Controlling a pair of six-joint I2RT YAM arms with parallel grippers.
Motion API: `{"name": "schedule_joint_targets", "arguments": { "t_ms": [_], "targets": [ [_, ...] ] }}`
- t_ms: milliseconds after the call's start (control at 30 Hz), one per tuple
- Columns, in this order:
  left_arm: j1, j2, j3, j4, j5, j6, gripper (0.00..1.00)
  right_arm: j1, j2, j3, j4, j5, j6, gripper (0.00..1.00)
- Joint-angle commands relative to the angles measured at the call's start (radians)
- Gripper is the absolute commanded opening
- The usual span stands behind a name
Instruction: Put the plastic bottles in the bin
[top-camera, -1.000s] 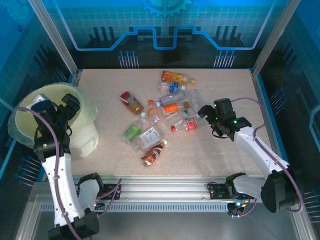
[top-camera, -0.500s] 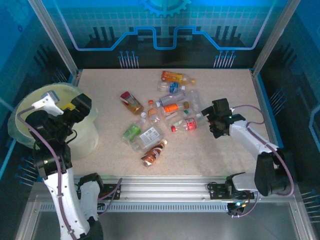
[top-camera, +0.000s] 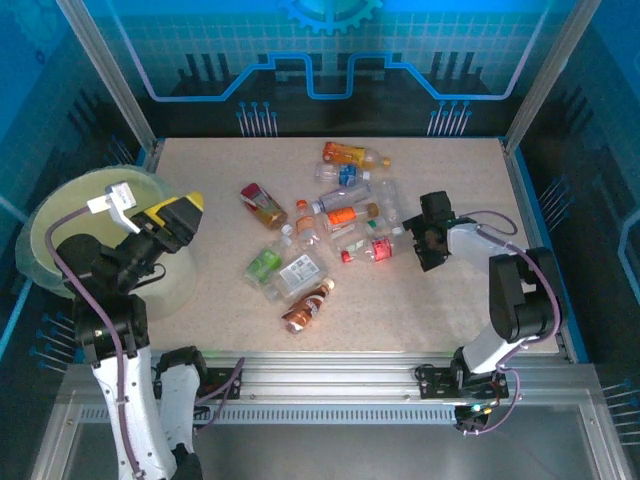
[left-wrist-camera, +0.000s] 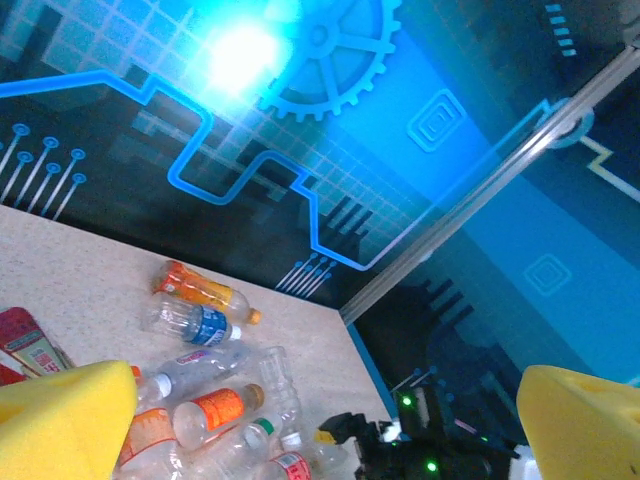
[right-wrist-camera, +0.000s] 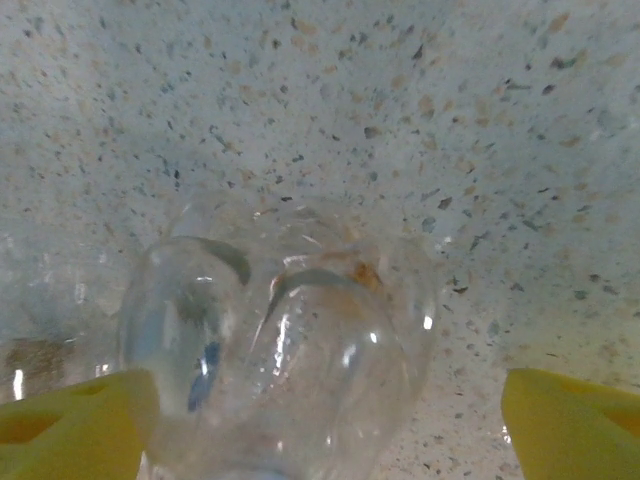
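Observation:
Several plastic bottles lie in a loose cluster mid-table: an orange one (top-camera: 345, 154), a blue-labelled one (top-camera: 340, 175), a red-labelled one (top-camera: 375, 249), a green one (top-camera: 264, 263) and a brown one (top-camera: 308, 306). My right gripper (top-camera: 420, 238) is down on the table at the cluster's right end. Its jaws are open around a clear bottle (right-wrist-camera: 290, 350). The left yellow pad (right-wrist-camera: 70, 420) is against the bottle and the right pad (right-wrist-camera: 575, 420) stands apart from it. My left gripper (top-camera: 172, 215) hovers open and empty over the right rim of the bin (top-camera: 60, 215).
The left wrist view looks across the table at the orange bottle (left-wrist-camera: 200, 290), the blue-labelled bottle (left-wrist-camera: 205, 325) and the right arm (left-wrist-camera: 420, 455). A metal frame post (top-camera: 545, 75) and blue walls border the table. Bare tabletop lies right of the cluster (top-camera: 470, 185).
My right gripper has dropped onto the clear bottle, its jaws narrowing. My left arm has swung from over the bin toward its right rim.

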Motion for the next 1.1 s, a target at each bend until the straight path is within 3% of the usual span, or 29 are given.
{"name": "schedule_joint_targets", "arguments": {
  "t_ms": [0,367,600,800,933,1067],
  "targets": [
    [-0.017,-0.005,-0.007,0.025,0.036,-0.033,0.99,-0.009,0.021,0.031,0.010,-0.003,0.000,0.89],
    [-0.116,0.035,-0.038,0.027,-0.016,-0.014,0.99,-0.001,0.018,-0.071,0.065,0.003,-0.028,0.75],
    [-0.242,0.077,-0.052,0.049,-0.094,0.001,0.99,0.001,-0.105,-0.170,0.132,0.066,-0.180,0.62],
    [-0.423,0.148,-0.067,0.089,-0.210,0.026,0.99,0.019,-0.251,-0.212,0.133,0.129,-0.334,0.48],
    [-0.615,0.223,-0.099,0.136,-0.307,0.046,0.99,0.053,-0.367,-0.226,0.156,0.134,-0.437,0.43],
    [-0.804,0.324,-0.081,0.084,-0.444,0.162,0.99,0.107,-0.468,-0.211,0.185,0.111,-0.542,0.39]
  ]
}}
